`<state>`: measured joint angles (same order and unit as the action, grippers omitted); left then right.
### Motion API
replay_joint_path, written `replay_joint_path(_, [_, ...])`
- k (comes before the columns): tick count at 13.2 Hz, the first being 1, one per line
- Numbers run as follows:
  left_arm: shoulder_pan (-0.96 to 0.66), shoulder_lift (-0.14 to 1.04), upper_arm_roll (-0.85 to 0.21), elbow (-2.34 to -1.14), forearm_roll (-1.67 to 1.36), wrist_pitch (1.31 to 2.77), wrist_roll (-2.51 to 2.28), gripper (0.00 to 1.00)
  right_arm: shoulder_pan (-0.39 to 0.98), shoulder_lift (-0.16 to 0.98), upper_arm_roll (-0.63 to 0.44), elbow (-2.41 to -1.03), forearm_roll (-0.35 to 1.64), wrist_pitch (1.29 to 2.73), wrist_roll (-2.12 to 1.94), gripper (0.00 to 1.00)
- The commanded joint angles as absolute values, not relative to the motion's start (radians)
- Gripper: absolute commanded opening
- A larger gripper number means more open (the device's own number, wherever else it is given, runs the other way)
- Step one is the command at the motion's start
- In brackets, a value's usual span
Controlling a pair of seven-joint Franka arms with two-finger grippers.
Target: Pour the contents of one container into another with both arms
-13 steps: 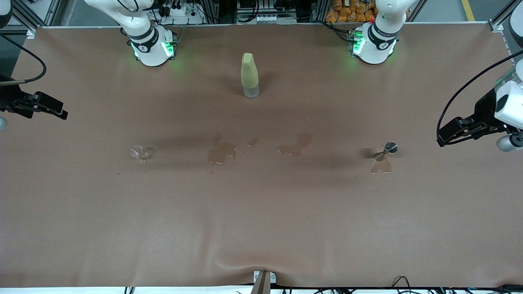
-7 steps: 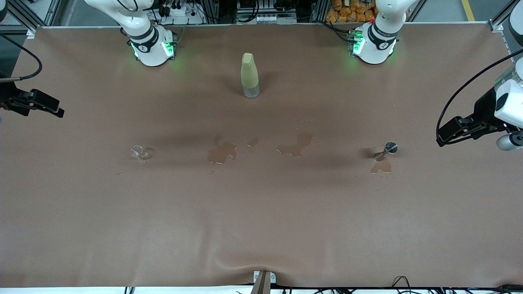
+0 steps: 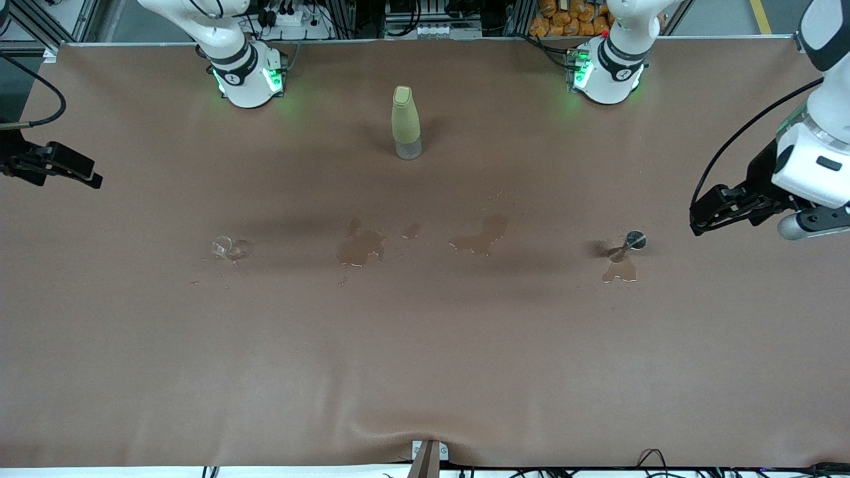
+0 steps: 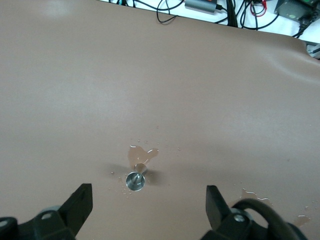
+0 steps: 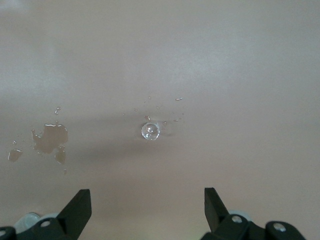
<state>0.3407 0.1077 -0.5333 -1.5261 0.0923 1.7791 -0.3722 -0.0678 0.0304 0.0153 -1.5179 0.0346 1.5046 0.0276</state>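
The tiny clear glass cup (image 3: 224, 247) sits on the brown table toward the right arm's end, ringed by droplets; the right wrist view shows it as a small round rim (image 5: 150, 131). The small grey metal cup (image 3: 634, 240) stands toward the left arm's end, beside a small puddle, and the left wrist view looks down into its rim (image 4: 135, 180). My left gripper (image 3: 697, 224) hangs open in the air just outside the metal cup, its fingers wide apart (image 4: 148, 196). My right gripper (image 3: 93, 179) is open at the table's end, well away from the glass cup (image 5: 147, 197).
A tall yellow-green bottle (image 3: 406, 123) stands upright mid-table, close to the bases. Wet puddles lie between the two cups (image 3: 360, 247), (image 3: 479, 237), and one touches the metal cup (image 3: 619, 271). Cables run along the table's front edge (image 4: 200, 7).
My left gripper has shifted toward the metal cup and its wrist has turned. My right gripper has drifted slightly outward, away from the glass cup. Neither cup has moved.
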Motion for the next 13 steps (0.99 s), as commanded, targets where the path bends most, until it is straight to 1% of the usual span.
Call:
replay_joint_path(1, [0.220,0.068,-0.419,-1.543,0.107,1.770,-0.382,1.00,-0.081,0.012,0.031,-1.534,0.035,1.499,0.038,1.00])
replay_joint_path(2, [0.200,0.063,-0.404,-1.543,0.107,1.769,-0.382,1.00,-0.081,0.012,0.031,-1.534,0.035,1.500,0.038,1.00])
replay_joint_path(4, [0.117,0.061,-0.321,-1.545,0.107,1.766,-0.380,1.00,-0.081,0.012,0.031,-1.534,0.035,1.499,0.038,1.00])
replay_joint_path(13, [0.112,0.084,-0.319,-1.534,0.109,1.775,-0.376,1.00,-0.077,0.021,0.031,-1.503,0.035,1.506,0.034,1.00])
